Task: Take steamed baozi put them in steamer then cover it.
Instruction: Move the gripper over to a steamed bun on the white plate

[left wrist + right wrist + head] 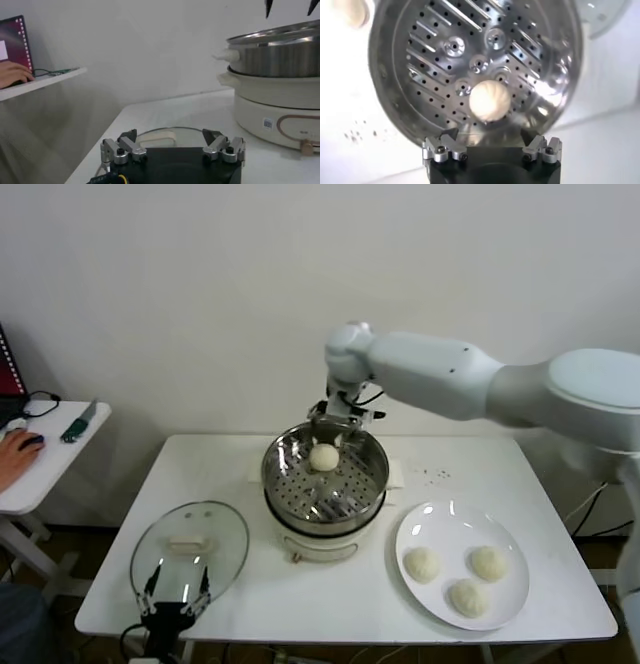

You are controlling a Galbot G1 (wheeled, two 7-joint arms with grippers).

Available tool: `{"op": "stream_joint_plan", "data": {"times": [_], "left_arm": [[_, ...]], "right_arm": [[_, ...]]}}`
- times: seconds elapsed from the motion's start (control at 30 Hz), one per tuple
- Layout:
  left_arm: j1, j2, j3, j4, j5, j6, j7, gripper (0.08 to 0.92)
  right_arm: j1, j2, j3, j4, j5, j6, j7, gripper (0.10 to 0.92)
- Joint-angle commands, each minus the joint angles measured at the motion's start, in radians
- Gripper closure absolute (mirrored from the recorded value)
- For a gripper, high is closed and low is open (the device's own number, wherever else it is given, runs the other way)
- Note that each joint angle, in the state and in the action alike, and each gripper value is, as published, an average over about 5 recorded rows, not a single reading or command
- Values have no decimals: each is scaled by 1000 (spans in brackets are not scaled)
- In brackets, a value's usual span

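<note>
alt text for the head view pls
The right hand hovers open over the far side of the steamer, where one baozi sits on the tray. Three baozi wait on a white plate; the cover lies by the left hand.

The steamer stands upright at the table's centre: a shiny steel pot with a perforated tray inside, seated on a cream-white base. One steamed baozi, round, pleated and cream-white, rests on the tray toward the pot's 12 o'clock wall; in the right wrist view the same bun lies on the holed metal floor. Three more baozi sit apart from one another at the steamer's 4 o'clock. The cover, clear glass with a metal rim and a cream-white bar handle, lies flat at the steamer's 8 o'clock, off the pot.
</note>
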Motion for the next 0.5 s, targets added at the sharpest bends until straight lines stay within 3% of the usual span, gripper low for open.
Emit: {"op": "stream_joint_plan", "data": {"times": [0.03,0.17,0.3,0.5], "left_arm": [[17,5,3,-29,-6,0,1,177],[20,9,7,-51,-6,4,3,177],[18,11,12,-59,-6,4,7,177],[20,11,15,-63,-9,-3,16,177]], "right_arm": [[192,-313,-178,309,464,-472,93,203],[172,-453,-166,414,551,-699,138,203],[140,-578,-127,492,595,-872,93,203],[128,-694,-195,561,623,-922,29,203]]}}
